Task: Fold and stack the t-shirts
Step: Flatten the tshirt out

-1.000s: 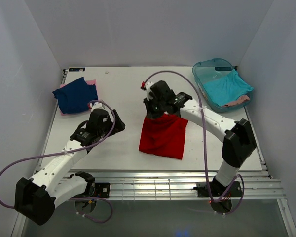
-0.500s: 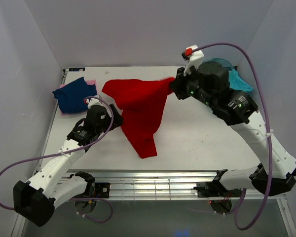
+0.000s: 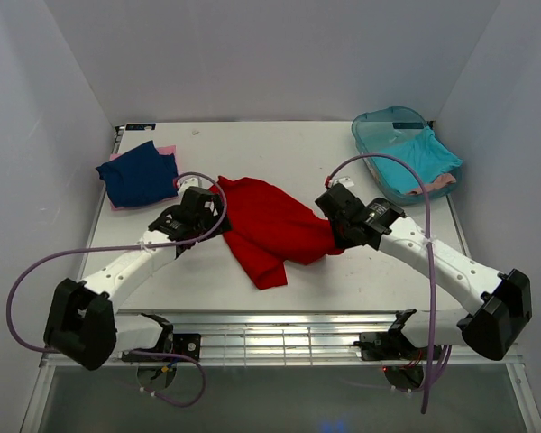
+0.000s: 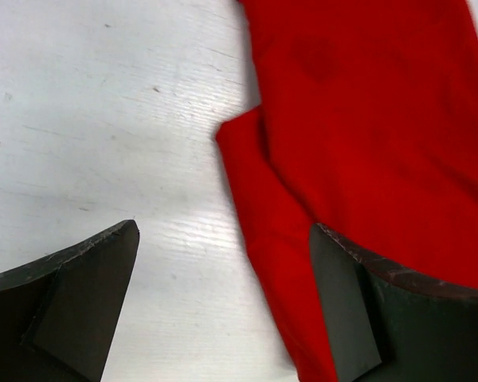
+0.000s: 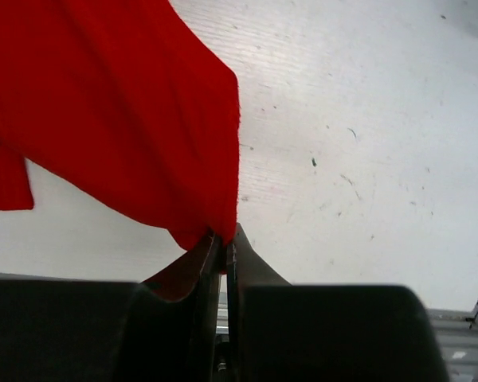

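Bright, even, diffuse light from above; faint soft shadows on white table (image 3: 279, 144); top view sharp; right wrist fingers (image 5: 327, 334) blurred, too close

a white bench (image 3: 252, 149) with a faintly grained top fills the middle of the space, boxed in by three plain pale walls: a back wall (image 3: 270, 54), a left wall (image 3: 36, 135) and a right wall (image 3: 514, 108). silver metal rails (image 3: 288, 329) run along the bench's near edge. below them lies a dark, glossy floor (image 3: 279, 401). the light is soft and even, with faint shadows. close up, small dark specks (image 5: 315, 162) and scuffs dot the bench.
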You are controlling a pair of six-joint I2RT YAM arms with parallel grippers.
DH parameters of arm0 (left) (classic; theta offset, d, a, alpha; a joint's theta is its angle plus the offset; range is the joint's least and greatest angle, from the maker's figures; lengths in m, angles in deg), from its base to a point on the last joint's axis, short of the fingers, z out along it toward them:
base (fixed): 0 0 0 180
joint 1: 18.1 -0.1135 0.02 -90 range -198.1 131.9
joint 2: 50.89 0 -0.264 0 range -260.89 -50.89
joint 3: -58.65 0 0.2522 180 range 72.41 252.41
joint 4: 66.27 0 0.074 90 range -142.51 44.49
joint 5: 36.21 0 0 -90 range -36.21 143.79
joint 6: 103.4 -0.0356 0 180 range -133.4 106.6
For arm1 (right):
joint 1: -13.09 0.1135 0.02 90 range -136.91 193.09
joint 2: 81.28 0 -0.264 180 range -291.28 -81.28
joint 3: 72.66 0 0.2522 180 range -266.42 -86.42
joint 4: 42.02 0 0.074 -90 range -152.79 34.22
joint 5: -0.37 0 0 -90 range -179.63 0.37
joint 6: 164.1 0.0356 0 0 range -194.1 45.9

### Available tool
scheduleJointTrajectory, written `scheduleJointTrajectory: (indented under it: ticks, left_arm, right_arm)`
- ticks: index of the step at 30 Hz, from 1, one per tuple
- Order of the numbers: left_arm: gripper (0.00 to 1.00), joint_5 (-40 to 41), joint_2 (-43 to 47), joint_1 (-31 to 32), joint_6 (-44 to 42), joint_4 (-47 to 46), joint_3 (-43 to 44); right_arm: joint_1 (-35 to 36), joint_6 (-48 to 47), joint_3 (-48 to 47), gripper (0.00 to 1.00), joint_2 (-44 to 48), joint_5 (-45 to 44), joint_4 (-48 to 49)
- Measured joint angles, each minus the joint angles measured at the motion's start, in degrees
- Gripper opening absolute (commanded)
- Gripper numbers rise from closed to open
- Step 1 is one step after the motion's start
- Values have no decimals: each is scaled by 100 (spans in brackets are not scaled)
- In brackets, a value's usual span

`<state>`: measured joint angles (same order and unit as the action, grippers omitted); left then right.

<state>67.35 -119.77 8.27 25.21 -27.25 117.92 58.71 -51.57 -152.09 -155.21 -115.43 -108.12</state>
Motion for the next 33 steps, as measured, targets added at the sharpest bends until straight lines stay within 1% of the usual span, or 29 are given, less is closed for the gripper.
scheduleJointTrajectory:
  ticks: [1, 2, 5, 7, 8, 10, 13, 14, 17, 20, 25, 28, 30, 33]
  left_arm:
    - [98, 107, -192, 0, -26, 11, 39]
    - [98, 238, -380, 0, -70, 46, 131]
    - [98, 669, -1012, -4, -219, 157, 691]
    - [98, 946, -1438, -37, -286, 179, 1239]
    - [98, 1056, -1574, -46, -310, 157, 1451]
    - [98, 1263, -1582, -70, -317, 136, 1655]
    - [98, 1534, -1198, -76, -295, 173, 1639]
    - [98, 1635, -927, -76, -282, 177, 1576]
    - [98, 1808, -153, -79, -278, 234, 1390]
    - [98, 1915, 505, -101, -229, 437, 1285]
    - [98, 1867, 933, -125, 48, 883, 1014]
    - [98, 1749, 1154, -125, 289, 1228, 758]
    - [98, 1698, 1283, -125, 431, 1427, 667]
    - [98, 1644, 1486, -125, 623, 1694, 605]
  right_arm:
    - [0, 114, 17, 13, 48, -94, -125]
    - [0, 188, 20, 33, 57, -157, -195]
    - [0, 396, -7, 78, -72, -415, -424]
    - [-11, 302, -83, 84, -275, -514, -444]
    - [-13, 168, -116, 86, -380, -514, -317]
    - [-35, -219, -197, 86, -555, -310, 131]
    - [-146, -756, -490, 83, -960, 378, 1008]
    - [-192, -896, -658, 82, -1174, 597, 1217]
    - [-308, -1344, -1631, 81, -2275, 1268, 1954]
    - [-361, -1718, -2559, 81, -3392, 1738, 2575]
    - [-363, -2205, -3877, 82, -4977, 2634, 3001]
    - [-361, -2332, -4533, 82, -5674, 3045, 3075]
    - [-361, -2380, -4728, 82, -5947, 3276, 3226]
    - [-361, -2420, -4741, 83, -6054, 3515, 3456]
